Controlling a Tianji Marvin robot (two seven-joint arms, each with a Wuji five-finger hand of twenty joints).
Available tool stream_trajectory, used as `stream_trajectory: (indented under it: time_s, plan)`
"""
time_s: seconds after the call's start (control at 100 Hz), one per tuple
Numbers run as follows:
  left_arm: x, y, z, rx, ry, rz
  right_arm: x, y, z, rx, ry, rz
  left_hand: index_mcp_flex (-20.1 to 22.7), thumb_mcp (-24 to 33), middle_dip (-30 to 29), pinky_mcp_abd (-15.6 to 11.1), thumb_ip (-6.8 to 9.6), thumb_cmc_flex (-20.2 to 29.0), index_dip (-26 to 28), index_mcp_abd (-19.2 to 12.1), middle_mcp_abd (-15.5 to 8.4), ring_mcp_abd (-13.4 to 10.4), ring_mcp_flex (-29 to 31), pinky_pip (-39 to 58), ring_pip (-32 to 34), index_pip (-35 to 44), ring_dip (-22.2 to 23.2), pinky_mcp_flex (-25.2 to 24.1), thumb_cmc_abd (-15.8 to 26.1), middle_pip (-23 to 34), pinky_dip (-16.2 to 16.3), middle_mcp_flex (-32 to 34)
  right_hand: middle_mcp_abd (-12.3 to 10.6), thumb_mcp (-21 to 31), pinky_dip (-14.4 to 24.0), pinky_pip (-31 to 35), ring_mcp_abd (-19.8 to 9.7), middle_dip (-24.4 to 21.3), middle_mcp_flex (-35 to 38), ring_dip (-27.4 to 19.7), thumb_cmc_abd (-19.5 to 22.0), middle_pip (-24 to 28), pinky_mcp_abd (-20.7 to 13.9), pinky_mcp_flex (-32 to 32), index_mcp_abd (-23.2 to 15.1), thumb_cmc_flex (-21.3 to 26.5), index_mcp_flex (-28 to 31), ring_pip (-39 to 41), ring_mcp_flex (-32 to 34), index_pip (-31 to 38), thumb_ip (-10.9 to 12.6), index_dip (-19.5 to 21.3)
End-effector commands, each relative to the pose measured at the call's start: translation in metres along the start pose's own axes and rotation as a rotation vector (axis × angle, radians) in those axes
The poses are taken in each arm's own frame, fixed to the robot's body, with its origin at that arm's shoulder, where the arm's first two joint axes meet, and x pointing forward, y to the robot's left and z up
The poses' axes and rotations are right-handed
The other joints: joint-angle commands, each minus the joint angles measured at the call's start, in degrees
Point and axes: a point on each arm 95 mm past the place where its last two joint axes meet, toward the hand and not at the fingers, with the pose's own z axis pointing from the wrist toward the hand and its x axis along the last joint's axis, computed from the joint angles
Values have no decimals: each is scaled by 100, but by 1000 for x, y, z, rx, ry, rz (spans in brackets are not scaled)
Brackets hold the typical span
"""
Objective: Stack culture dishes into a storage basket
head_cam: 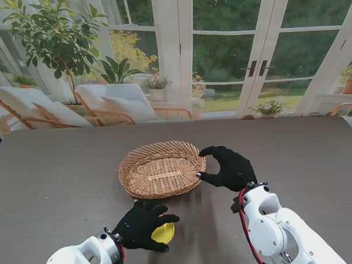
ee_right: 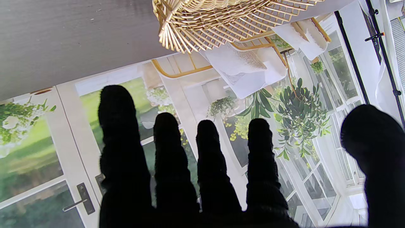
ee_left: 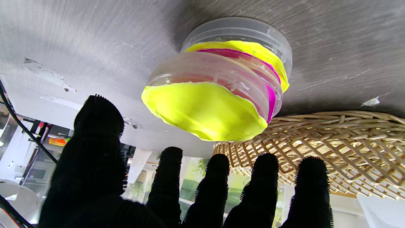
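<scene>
A stack of culture dishes (ee_left: 221,91), clear plastic with yellow and magenta discs showing through, sits on the dark counter (head_cam: 61,172) at about 6 o'clock from the wicker storage basket (head_cam: 162,169), just beside its near rim. In the stand view only a yellow edge of the stack peeks out from under the left hand (head_cam: 144,224). That hand hovers over the stack with its black-gloved fingers (ee_left: 171,177) spread and straight; the left wrist view shows a gap between fingertips and dishes, so it holds nothing. The basket lies empty near the middle of the counter. At its 3 o'clock edge the right hand (head_cam: 227,168) is curled in a wide C, thumb and forefinger apart, close to the rim; I cannot tell whether it touches the weave.
</scene>
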Motion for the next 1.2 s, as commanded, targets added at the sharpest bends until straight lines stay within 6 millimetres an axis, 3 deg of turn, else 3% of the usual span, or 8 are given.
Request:
stream_trajectory:
  time_s: [0.0,0.36,0.66,1.19]
  plan:
    - [0,5,0,-30,-5,-6,2,-2,-1,13,2,4,-113,-110,-46,333,215,153,23,-165,44,32,-155,-166,-110,-60,-44,9,186,-76,121,-246,46,405,192,-155,91,26,-176,64,-147,-20,186,-2759,-169,-9,-16,-101,-88,-88,11,79]
    - [0,9,5,-87,-17,3,1,-4,-2,21,-1,7,-394,-274,-58,335,217,53,-12,-208,94,-26,-380,-222,-190,-162,-70,-30,250,-130,135,-511,47,424,238,-199,91,24,-171,67,-154,-21,196,-2761,-180,-3,19,-104,-88,-88,11,84]
    - [-1,11,7,-126,-30,-6,1,-5,-3,24,0,10,-924,-356,-37,372,254,87,-32,-314,54,-156,-606,-178,-231,-307,-52,41,349,-202,150,-1064,41,430,276,-225,93,25,-171,71,-157,-18,195,-2754,-188,-7,36,-99,-78,-88,7,88]
    - [-3,14,12,-166,-38,-14,1,-7,-4,36,-1,15,-1137,-362,75,379,305,180,82,-354,92,-228,-771,221,-114,-298,229,114,359,-216,223,-1446,45,457,317,-261,107,22,-193,72,-192,-25,225,-2755,-182,5,54,-103,-83,-86,1,91]
